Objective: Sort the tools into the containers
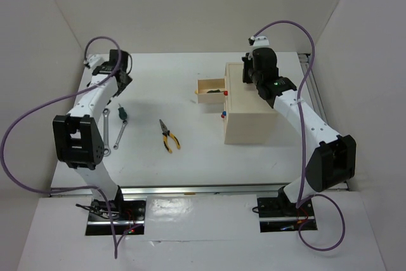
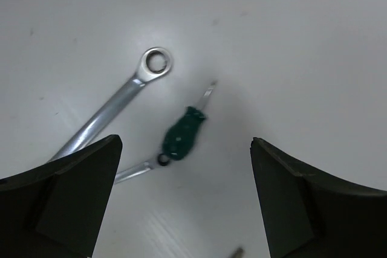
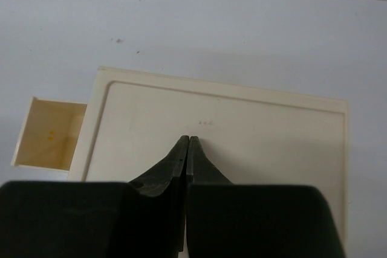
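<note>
— What's the left gripper (image 2: 183, 149) doing?
— Spread wide, holding nothing, above the green screwdriver (image 2: 181, 136) and a wrench (image 2: 121, 104) near the table's (image 1: 190, 163) left edge.
— And the right gripper (image 3: 188, 149)?
— Pinched shut, empty, over the box (image 3: 260, 131); one drawer (image 1: 211, 90) stands open.

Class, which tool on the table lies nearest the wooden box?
The yellow-handled pliers; the green screwdriver and both wrenches lie farther left.

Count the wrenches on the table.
2. One wrench lies beside the green screwdriver; the other wrench meets its handle's end, partly hidden. The open drawer may hide more.
</note>
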`<action>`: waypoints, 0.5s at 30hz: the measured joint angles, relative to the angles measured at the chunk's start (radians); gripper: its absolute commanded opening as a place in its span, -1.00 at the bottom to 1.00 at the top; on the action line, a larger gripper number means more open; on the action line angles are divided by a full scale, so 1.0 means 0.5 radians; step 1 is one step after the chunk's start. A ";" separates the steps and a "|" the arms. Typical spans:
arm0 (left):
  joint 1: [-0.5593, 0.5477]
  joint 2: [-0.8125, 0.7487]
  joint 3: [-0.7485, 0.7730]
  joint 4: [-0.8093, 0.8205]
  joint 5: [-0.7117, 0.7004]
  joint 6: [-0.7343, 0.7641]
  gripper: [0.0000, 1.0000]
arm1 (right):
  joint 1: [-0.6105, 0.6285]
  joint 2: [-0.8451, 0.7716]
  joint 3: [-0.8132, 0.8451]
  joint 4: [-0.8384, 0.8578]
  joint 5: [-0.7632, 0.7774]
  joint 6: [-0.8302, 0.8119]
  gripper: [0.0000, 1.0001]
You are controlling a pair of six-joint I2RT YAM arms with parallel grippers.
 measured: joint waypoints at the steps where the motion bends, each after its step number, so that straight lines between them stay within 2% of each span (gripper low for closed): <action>1: 0.069 0.015 -0.063 -0.057 0.015 -0.012 0.98 | 0.000 0.000 0.000 0.000 -0.001 0.000 -1.00; 3: 0.163 0.058 -0.185 -0.131 0.067 0.005 0.98 | 0.000 0.001 0.000 0.001 -0.004 -0.003 -1.00; 6: 0.154 0.124 -0.285 -0.140 0.150 0.101 0.98 | 0.000 0.001 0.000 0.001 -0.008 -0.007 -1.00; 15: 0.101 0.291 -0.301 -0.054 0.253 0.215 0.94 | 0.000 0.001 -0.001 0.003 -0.013 -0.008 -1.00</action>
